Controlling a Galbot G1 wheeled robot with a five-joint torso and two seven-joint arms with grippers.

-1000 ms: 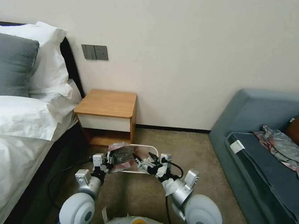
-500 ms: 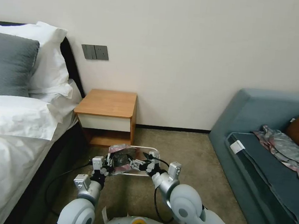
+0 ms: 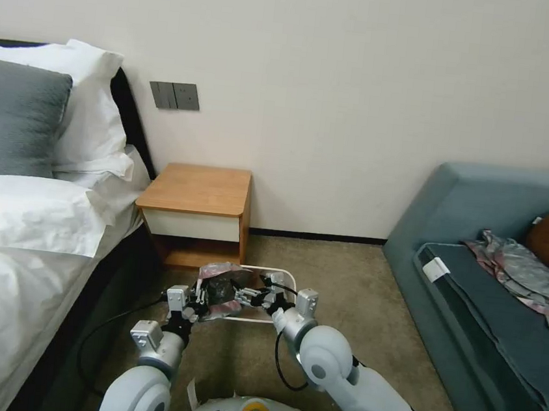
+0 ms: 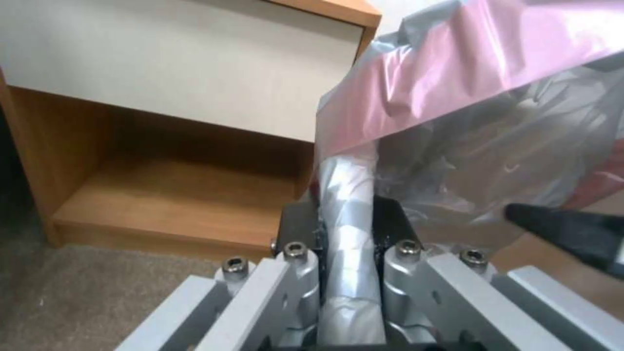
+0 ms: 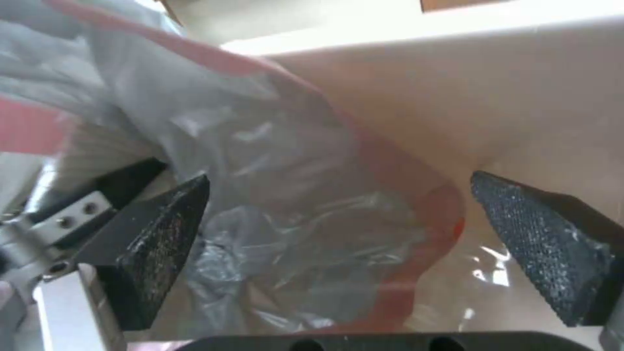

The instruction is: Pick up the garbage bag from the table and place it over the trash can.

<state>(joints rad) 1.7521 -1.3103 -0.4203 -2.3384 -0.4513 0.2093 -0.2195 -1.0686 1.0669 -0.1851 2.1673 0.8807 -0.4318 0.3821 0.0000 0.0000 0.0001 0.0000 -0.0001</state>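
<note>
The garbage bag (image 3: 219, 287), crinkly grey plastic with a pink rim band, hangs bunched over the left part of the cream trash can (image 3: 284, 274), which stands on the carpet in front of the table (image 3: 197, 191). My left gripper (image 3: 202, 298) is shut on a twisted strand of the garbage bag (image 4: 468, 122), pinched between its fingertips (image 4: 300, 220). My right gripper (image 3: 241, 293) is open at the bag's right side. In the right wrist view its gripper (image 5: 339, 179) straddles a pink-edged fold of the garbage bag (image 5: 286, 195) inside the trash can (image 5: 494, 92).
A bed (image 3: 22, 238) with white pillows runs along the left, close to my left arm. A blue sofa (image 3: 476, 279) with crumpled grey and pink plastic stands on the right. Open carpet (image 3: 346, 272) lies between the trash can and the sofa.
My right arm has swung left and its gripper has moved in against the bag over the trash can. The left gripper keeps its hold, barely shifted.
</note>
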